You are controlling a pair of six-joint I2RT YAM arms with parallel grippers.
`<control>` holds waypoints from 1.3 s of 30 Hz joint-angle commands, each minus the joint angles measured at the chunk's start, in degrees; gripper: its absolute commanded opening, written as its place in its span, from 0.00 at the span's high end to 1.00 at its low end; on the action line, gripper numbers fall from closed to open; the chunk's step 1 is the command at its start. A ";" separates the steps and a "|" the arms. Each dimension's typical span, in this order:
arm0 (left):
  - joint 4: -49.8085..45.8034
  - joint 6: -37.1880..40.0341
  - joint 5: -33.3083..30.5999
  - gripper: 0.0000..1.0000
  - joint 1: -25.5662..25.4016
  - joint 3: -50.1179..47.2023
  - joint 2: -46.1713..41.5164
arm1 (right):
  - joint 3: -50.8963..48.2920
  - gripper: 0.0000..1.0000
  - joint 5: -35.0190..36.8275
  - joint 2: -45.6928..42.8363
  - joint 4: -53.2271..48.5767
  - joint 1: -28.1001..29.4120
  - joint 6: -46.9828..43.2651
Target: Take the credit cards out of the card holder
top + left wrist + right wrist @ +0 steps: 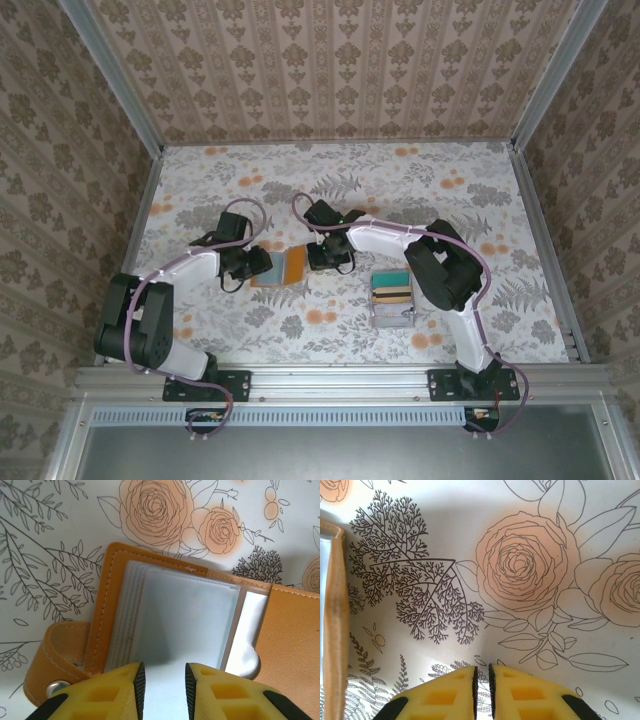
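The orange card holder (283, 268) lies open on the flowered table between my two grippers. In the left wrist view its grey-blue stack of clear sleeves (185, 617) faces up, framed by the orange cover (295, 645), with a snap strap (57, 652) at the left. No credit card shows in the top sleeve; I cannot tell whether the sleeves below hold any. My left gripper (165, 672) hovers over the sleeves' near edge, jaws a little apart with nothing gripped between them. My right gripper (482, 672) is slightly open over bare table, just right of the holder's orange edge (335, 630).
A grey tray (392, 318) with teal and yellow cards sits to the right of the holder, close to the right arm's elbow. Patterned walls enclose the table on three sides. Open tabletop lies toward the back.
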 commanded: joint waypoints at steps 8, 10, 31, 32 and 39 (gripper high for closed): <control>-1.35 -1.66 0.73 0.69 1.50 0.28 -4.73 | 3.53 0.78 0.99 -6.44 -2.68 0.14 -1.04; -1.22 -1.88 1.03 0.69 2.55 -0.01 -5.49 | 4.47 0.78 0.13 -7.79 -2.09 0.98 -1.25; 1.40 -2.86 5.16 0.69 4.93 -3.44 -7.53 | 6.29 1.00 -1.59 4.13 -2.09 1.76 2.29; 1.69 -2.96 5.29 0.69 4.61 -3.52 -7.42 | 5.01 1.00 -1.34 3.78 -2.05 1.25 1.91; 4.10 -4.84 5.73 0.68 0.26 -2.74 -5.78 | -2.13 1.00 -2.06 0.77 0.47 -1.51 -0.91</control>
